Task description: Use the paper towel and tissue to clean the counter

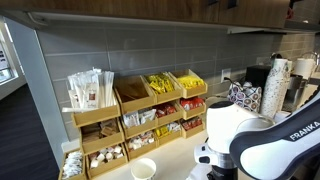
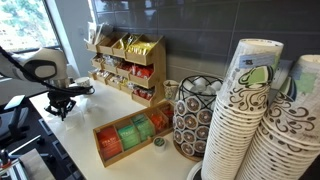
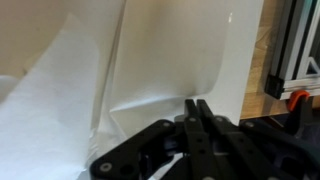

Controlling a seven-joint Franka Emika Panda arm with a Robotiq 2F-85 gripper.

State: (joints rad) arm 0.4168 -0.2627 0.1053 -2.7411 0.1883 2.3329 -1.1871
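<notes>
Pinching the paper towel [image 3: 170,50] | gripper [image 3: 197,104] clamped tight on it, sheet creasing at the tips and spreading out ahead | counter [image 2: 72,135] right under the gripper | in an exterior view, racks [image 2: 125,62] beyond it, cups [image 2: 240,120] well past those

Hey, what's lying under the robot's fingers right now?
White paper sheets lie under the shut fingers, spread on the counter. The counter surface beneath the sheets is covered, so any dirt there cannot be seen.
</notes>
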